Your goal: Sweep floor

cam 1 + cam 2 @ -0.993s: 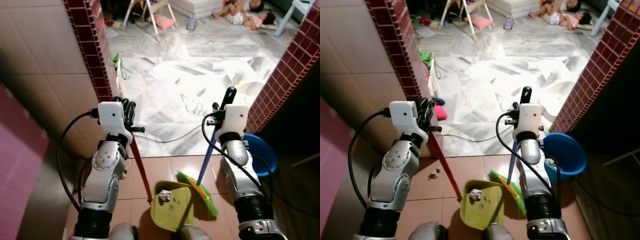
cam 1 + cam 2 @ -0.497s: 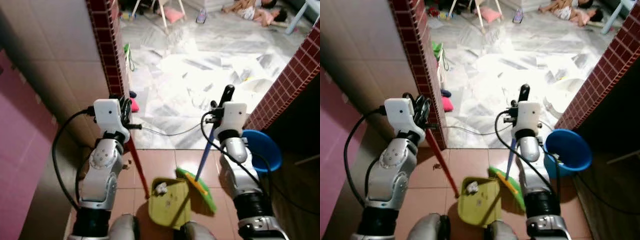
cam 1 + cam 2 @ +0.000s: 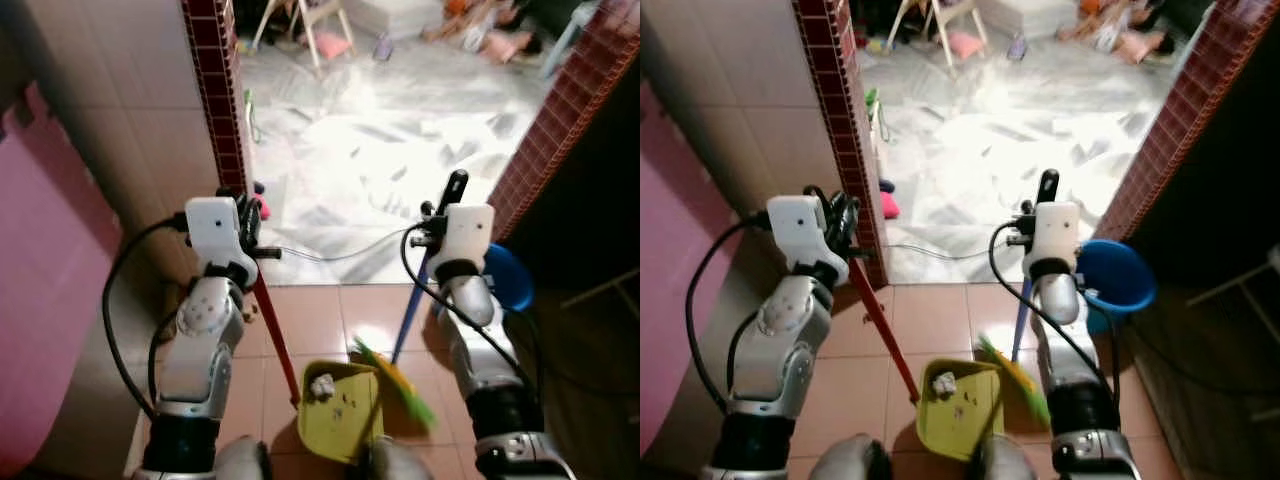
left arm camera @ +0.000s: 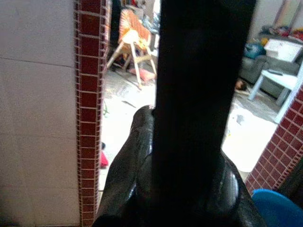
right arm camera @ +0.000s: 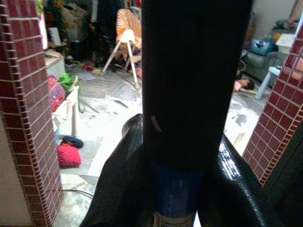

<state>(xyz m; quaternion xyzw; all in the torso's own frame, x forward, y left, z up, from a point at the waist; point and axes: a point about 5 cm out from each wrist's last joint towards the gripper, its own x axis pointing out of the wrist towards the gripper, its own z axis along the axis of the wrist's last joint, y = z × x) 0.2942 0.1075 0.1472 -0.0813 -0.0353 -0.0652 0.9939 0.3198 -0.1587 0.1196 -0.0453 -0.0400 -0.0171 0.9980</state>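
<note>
A yellow-green dustpan (image 3: 338, 412) rests on the terracotta tiles between my feet, with a crumpled white scrap (image 3: 322, 383) and crumbs inside. Its red handle (image 3: 274, 335) slants up to my left gripper (image 3: 248, 228), which is shut on it. My right gripper (image 3: 441, 218) is shut on the broom's blue handle (image 3: 408, 318). The green and yellow broom head (image 3: 398, 383) is blurred and lies against the dustpan's right edge. In the wrist views each handle (image 4: 199, 94) (image 5: 191, 90) fills the gap between the black fingers.
A red brick pillar (image 3: 212, 90) stands close on the left and a brick wall (image 3: 560, 110) on the right, framing a doorway to a marble floor (image 3: 370, 150). A blue bucket (image 3: 508, 280) sits by my right arm. A cable (image 3: 330, 255) crosses the threshold. People (image 3: 500, 35) lie far back.
The camera has shifted, so the scene sits differently in view. Both grippers keep their hold. The broom head is now blurred beside the dustpan.
</note>
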